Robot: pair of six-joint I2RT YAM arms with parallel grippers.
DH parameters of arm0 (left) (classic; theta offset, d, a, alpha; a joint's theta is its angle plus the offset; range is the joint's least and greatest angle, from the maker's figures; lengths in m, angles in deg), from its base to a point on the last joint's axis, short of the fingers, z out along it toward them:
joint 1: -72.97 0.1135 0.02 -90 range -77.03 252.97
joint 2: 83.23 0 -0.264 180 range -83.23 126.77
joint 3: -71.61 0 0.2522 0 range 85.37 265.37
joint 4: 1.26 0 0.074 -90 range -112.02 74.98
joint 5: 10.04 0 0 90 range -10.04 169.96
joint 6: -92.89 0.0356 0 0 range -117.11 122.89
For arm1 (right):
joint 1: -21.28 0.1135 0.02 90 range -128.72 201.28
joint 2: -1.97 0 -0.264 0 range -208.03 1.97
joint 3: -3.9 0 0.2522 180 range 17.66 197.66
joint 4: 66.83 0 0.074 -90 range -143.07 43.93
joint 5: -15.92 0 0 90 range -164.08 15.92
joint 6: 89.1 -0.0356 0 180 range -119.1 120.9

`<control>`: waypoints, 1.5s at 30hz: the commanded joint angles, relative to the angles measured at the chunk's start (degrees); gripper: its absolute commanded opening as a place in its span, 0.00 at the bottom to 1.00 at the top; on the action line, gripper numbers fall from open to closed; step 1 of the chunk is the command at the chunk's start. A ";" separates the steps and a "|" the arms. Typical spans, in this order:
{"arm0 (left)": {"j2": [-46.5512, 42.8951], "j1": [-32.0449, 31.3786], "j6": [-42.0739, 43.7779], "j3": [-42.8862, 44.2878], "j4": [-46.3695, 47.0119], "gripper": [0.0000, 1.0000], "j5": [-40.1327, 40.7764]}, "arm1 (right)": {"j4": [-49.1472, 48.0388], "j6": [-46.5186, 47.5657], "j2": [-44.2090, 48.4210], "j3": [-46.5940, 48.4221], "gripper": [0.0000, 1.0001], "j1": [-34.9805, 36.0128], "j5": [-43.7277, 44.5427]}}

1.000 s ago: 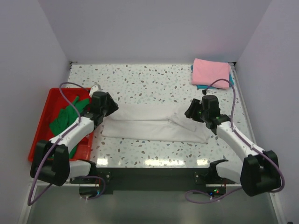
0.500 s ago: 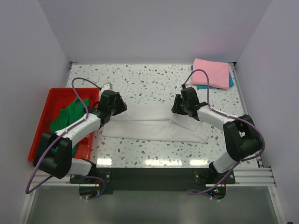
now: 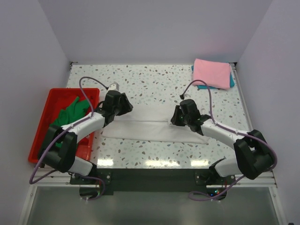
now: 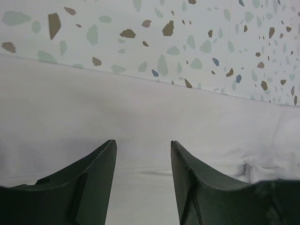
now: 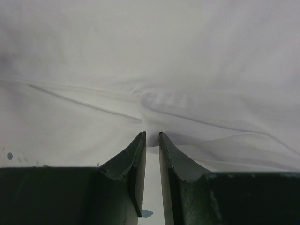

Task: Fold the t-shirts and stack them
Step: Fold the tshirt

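Top external view: the white t-shirt (image 3: 150, 125) lies as a long folded band across the middle of the frame. My left gripper (image 3: 123, 104) is over its upper left end and my right gripper (image 3: 174, 117) is down on its right part.

From the left wrist, my left gripper (image 4: 143, 145) stands about half open with nothing in it. White cloth fills the frame beneath the fingers, and its far edge runs across just below the bare tabletop.

From the right wrist, my right gripper (image 5: 152, 136) is drawn in to a thin slit. A pucker of white cloth gathers right at the tips, but I cannot tell whether it is actually pinched.

The table (image 3: 150, 82) is pale speckled terrazzo, boxed in by plain light walls. At upper right a folded pink t-shirt (image 3: 212, 72) sits on a teal t-shirt (image 3: 230, 80), of which only an edge shows. At left a green t-shirt (image 3: 70, 112) lies crumpled in a red tray (image 3: 40, 140), partly covered by my left arm.
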 commanded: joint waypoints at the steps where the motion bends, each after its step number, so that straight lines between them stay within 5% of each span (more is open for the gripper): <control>1: 2.77 -2.28 2.01 3.64 6.64 0.55 -4.06 | -3.68 -2.12 3.66 -2.42 0.21 1.77 -1.13; 13: 16.74 -13.26 6.22 16.38 12.27 0.55 -8.81 | -0.44 -3.09 13.77 -8.67 0.21 5.12 -0.62; 19: 27.44 -17.57 8.95 25.70 13.59 0.52 -11.44 | 15.02 -2.74 27.13 -4.64 0.24 5.03 14.66; 26: 35.37 -21.88 8.96 32.39 12.01 0.42 -11.80 | 24.70 -2.30 28.29 1.96 0.24 3.01 24.44; 34: 33.81 -25.31 10.89 30.02 13.15 0.29 -12.32 | 24.18 0.07 25.47 4.34 0.24 -5.14 19.79; 45: 29.94 -27.42 14.31 23.96 13.94 0.26 -13.12 | 19.61 2.27 19.33 2.67 0.23 -13.69 9.50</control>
